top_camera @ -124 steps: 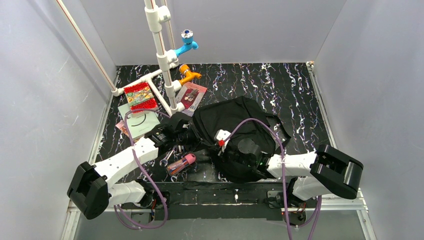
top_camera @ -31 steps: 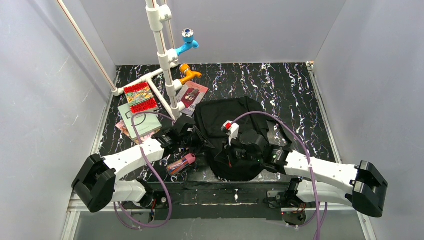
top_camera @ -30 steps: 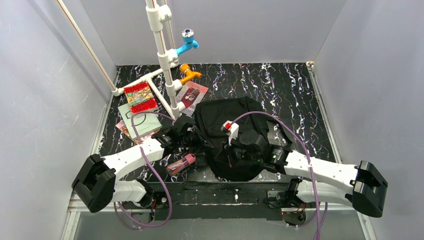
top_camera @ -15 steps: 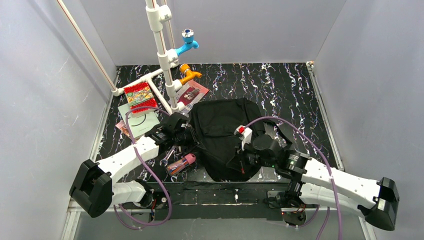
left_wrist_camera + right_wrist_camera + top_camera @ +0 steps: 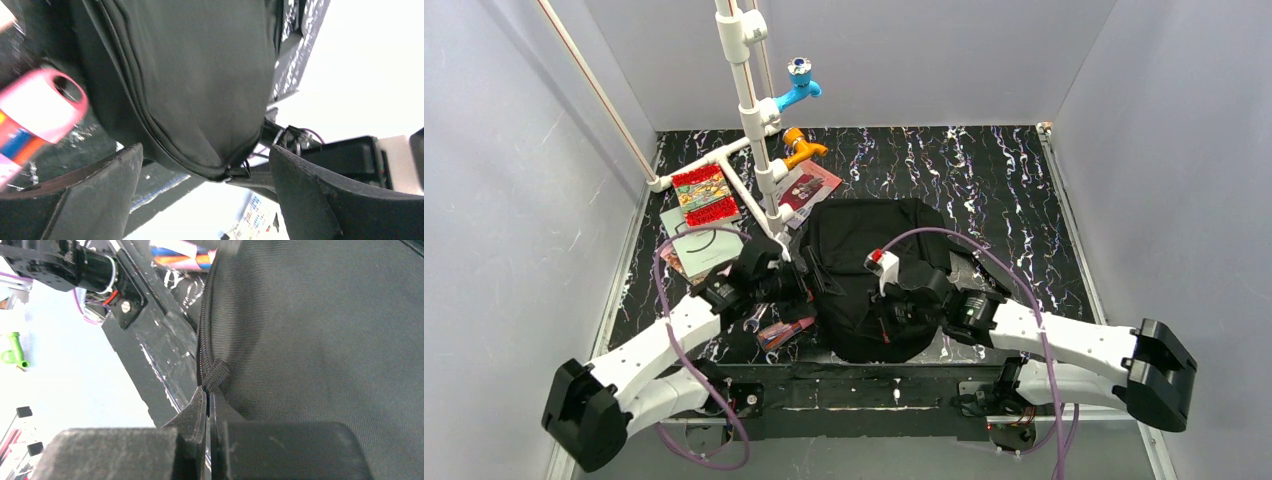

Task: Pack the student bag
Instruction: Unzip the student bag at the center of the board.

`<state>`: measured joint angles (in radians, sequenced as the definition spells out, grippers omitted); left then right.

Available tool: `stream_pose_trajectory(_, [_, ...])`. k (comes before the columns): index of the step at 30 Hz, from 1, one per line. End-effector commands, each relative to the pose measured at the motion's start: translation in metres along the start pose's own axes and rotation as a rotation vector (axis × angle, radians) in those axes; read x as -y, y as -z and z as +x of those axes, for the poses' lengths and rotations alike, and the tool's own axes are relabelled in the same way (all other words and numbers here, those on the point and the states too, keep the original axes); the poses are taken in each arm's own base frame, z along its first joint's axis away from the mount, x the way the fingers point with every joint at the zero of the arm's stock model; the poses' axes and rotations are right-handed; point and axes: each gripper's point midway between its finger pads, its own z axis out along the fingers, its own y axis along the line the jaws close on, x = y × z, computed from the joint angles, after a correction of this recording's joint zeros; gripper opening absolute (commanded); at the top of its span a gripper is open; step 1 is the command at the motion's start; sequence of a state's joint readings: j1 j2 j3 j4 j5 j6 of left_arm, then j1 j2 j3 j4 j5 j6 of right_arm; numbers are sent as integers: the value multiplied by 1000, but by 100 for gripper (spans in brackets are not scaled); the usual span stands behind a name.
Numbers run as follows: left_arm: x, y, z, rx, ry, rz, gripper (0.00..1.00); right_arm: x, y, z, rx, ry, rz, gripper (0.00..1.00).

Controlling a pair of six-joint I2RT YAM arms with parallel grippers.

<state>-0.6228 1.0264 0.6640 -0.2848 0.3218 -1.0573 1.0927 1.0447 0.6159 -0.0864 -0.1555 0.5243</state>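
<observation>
The student bag [image 5: 864,245] is a black fabric backpack lying flat in the middle of the table. My left gripper [image 5: 799,282] is open at the bag's left edge; in the left wrist view its fingers [image 5: 80,200] stand wide apart with the bag's zipped corner [image 5: 200,75] beyond them and nothing held. My right gripper [image 5: 884,318] rests on the bag's near edge. In the right wrist view my right gripper [image 5: 207,396] is shut on a small webbing tab [image 5: 214,374] at the bag's seam [image 5: 325,330].
A pink tube [image 5: 786,330] and a wrench [image 5: 754,322] lie just left of the bag, near the front edge. Books [image 5: 704,195] and a notebook [image 5: 699,250] lie at the back left. A white pipe stand [image 5: 749,110] with blue and orange taps rises behind the bag.
My left gripper has opened, let go of the bag's left edge and drawn back to the left. The right arm has swung left with the bag's near edge, and the bag lies flatter.
</observation>
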Motion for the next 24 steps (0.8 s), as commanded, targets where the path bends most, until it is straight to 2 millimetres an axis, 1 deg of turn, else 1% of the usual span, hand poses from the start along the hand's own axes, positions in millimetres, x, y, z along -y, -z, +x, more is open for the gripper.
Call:
stream_pose_trajectory(1, [7,1,37,-82,139,73,97,-40,-9,-51,129,63,-146,1])
stream_pose_trajectory(2, [6,-1,42,-86,158,73,95,-40,-10,-53,127,67,-141,1])
stream_pose_trajectory(4, [5,-9,45,-79,168,68,90,-40,-10,-54,129,70,-136,1])
stream_pose_trajectory(5, [3,-12,45,-77,166,55,87,-40,-9,-55,134,72,-136,1])
stream_pose_trajectory(6, [0,-16,45,-78,166,39,81,-40,-8,-55,137,70,-136,1])
stream_pose_trajectory(8, [-1,-22,40,-63,150,19,64,-38,-6,-52,138,69,-130,1])
stream_pose_trajectory(10, [-2,-26,34,-41,122,-6,41,-31,-3,-44,118,68,-103,1])
stream_pose_trajectory(11, [-6,-26,31,-33,109,-37,32,-26,-1,-41,109,68,-81,1])
stream_pose_trajectory(12, [-10,-25,26,-18,98,-63,20,-20,2,-35,94,66,-52,1])
stream_pose_trajectory(14, [-20,-21,20,0,78,-100,11,-5,11,-24,79,66,16,1])
stream_pose_trajectory(16, [-33,-15,14,9,79,-133,1,21,25,-18,103,52,150,1])
stream_pose_trajectory(18, [-47,-8,4,26,98,-142,0,52,42,-11,142,37,303,1])
stream_pose_trajectory(20, [-54,-1,0,36,85,-136,0,83,68,-9,207,2,475,1])
stream_pose_trajectory(22, [-56,5,-3,48,67,-135,0,102,97,-14,325,-59,594,1])
stream_pose_trajectory(24, [-54,8,-4,46,48,-124,0,110,116,-21,429,-107,637,1])
